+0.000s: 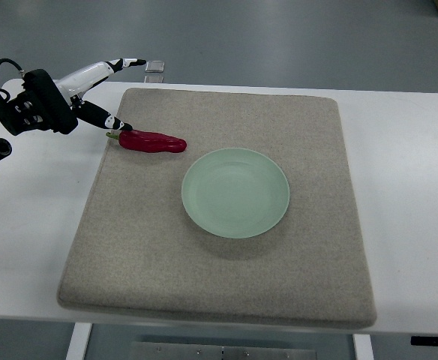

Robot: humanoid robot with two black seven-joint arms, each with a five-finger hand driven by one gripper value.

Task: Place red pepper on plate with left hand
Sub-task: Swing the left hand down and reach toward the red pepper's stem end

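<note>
A red pepper with a short green stem lies on the beige mat, just up and left of the pale green plate. The plate sits near the mat's middle with nothing in it. My left hand comes in from the left edge, at the mat's far left corner. Its fingers are spread and hold nothing. One lower fingertip hovers above the pepper's stem end, while an upper finger points away toward the table's back edge. The right arm is out of the picture.
The beige mat covers most of the white table. A small grey object lies at the table's back edge, near the upper finger. Grey floor lies beyond the table.
</note>
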